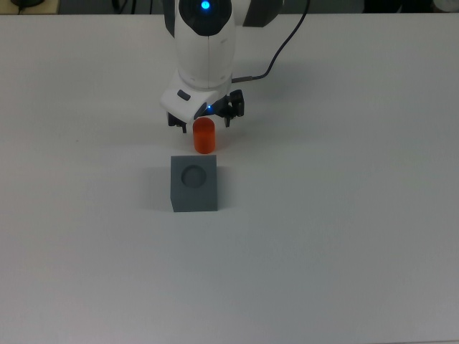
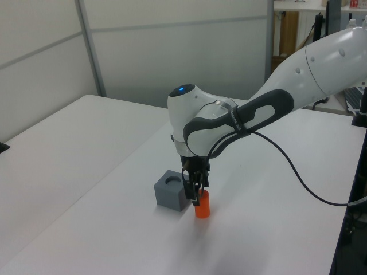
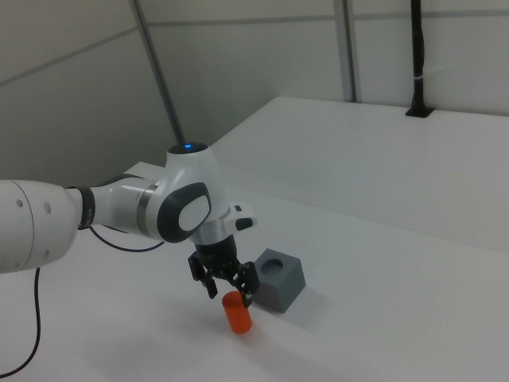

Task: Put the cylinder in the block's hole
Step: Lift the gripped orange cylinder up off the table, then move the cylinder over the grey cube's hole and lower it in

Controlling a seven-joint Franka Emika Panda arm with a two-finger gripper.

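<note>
Tabletop (image 1: 344,236) carries both parts, mid-width, nearer the top view's far edge. Block (image 1: 193,184), hole (image 1: 193,176) empty. Cylinder (image 1: 204,135) upright just beyond it. Hand (image 1: 204,120) spread, straddling cylinder top. Centre fingers, drop lower, then pinch; keep it vertical.

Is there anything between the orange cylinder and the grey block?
No. In the top view, only a thin strip of bare white table separates the cylinder from the block.
</note>
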